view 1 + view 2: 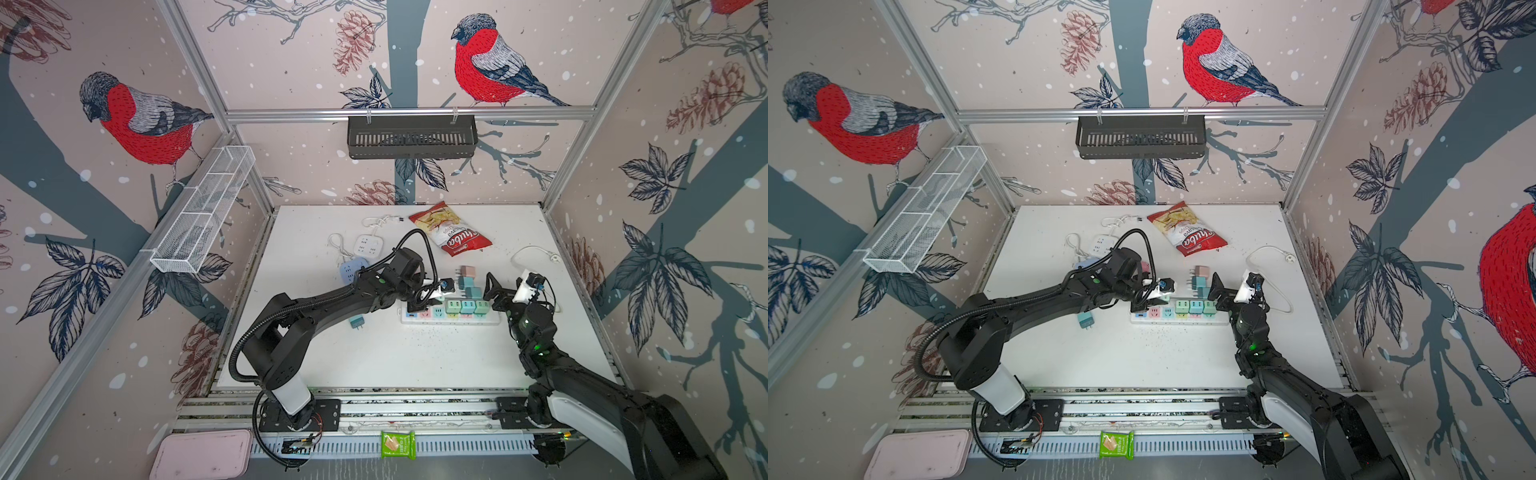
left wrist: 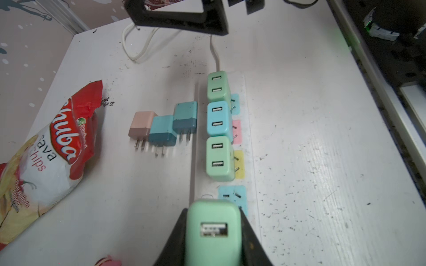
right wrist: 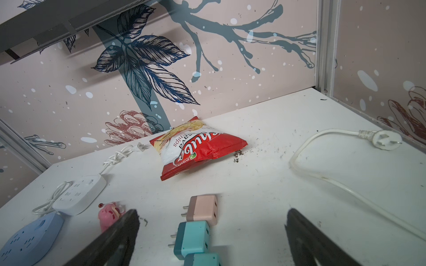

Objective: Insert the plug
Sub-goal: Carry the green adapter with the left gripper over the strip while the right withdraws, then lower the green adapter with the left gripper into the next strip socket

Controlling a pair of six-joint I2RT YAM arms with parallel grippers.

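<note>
My left gripper (image 2: 212, 210) is shut on a mint green plug (image 2: 213, 244), USB port facing the camera. It hangs just above the white power strip (image 2: 249, 129), close to a free blue socket (image 2: 232, 195). Three plugs stand in the strip: green (image 2: 217, 86), blue (image 2: 217, 117), green (image 2: 217, 157). In both top views the left gripper (image 1: 422, 300) (image 1: 1142, 302) is at the strip's (image 1: 449, 321) left part. My right gripper (image 3: 212, 214) (image 1: 494, 291) is open and holds nothing, at the strip's right end, above loose pink (image 3: 202, 208) and teal (image 3: 191, 237) plugs.
A red chips bag (image 1: 451, 228) lies behind the strip. A white socket block (image 1: 365, 245) and a blue one (image 1: 353, 270) sit at the back left, a small pink toy (image 3: 108, 213) beside them. A teal plug (image 1: 356, 322) lies left of the strip. The strip's cord (image 1: 536, 253) loops right.
</note>
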